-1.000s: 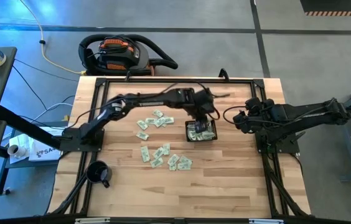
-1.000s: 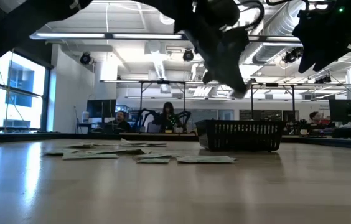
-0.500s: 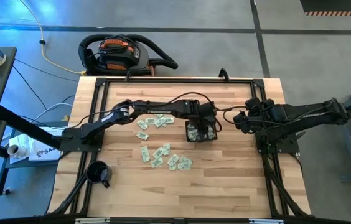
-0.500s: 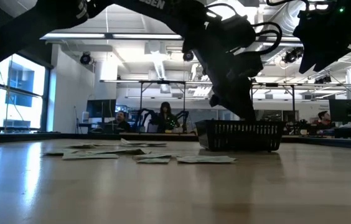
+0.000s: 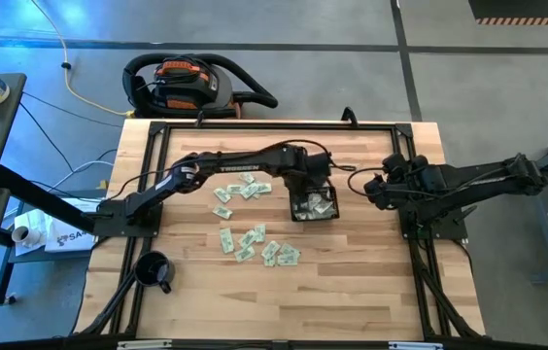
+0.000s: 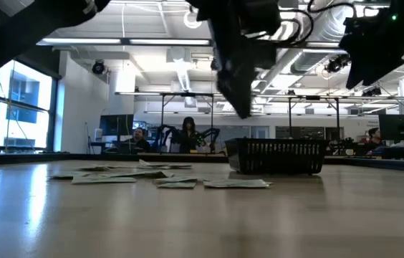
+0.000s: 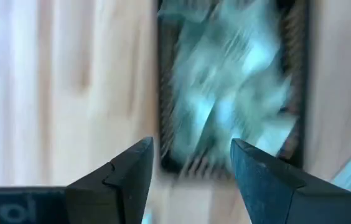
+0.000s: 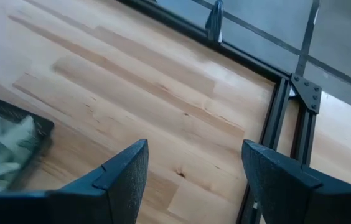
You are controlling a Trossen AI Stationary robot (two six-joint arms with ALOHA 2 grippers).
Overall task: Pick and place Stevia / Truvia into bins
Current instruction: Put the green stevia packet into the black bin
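— Over the basket [image 5: 314, 206], what do you see?

— Above its far-left edge hangs the left gripper [image 5: 305, 181], fingers [image 7: 124, 180] spread wide with nothing between them; its wrist view looks straight down on the basket [image 7: 228, 87], blurred, heaped with pale green and white sachets [image 5: 317, 204].

— And the loose sachets?

— Two groups on the wooden table [image 5: 371, 282]; one cluster [image 5: 239, 190] lies beside the left arm, left of the basket; another cluster [image 5: 257, 245] lies nearer the front edge; seen from table height, they lie flat [image 6: 166, 178], left of the basket [image 6: 276, 156].

— The other arm?

— Right gripper [image 5: 375, 187] waits off to the basket's right, apart from it; its fingers [image 8: 121, 177] stand well apart and hold nothing; a corner of the basket [image 8: 14, 146] shows in its view.

— Anything in the way?

— Left arm's body crosses over the first cluster; a black mug [image 5: 154, 271] sits at the table's front-left corner, well apart from everything; a vacuum cleaner [image 5: 191, 84] sits on the floor behind the table; people [image 6: 190, 135] sit at desks far back in the room.
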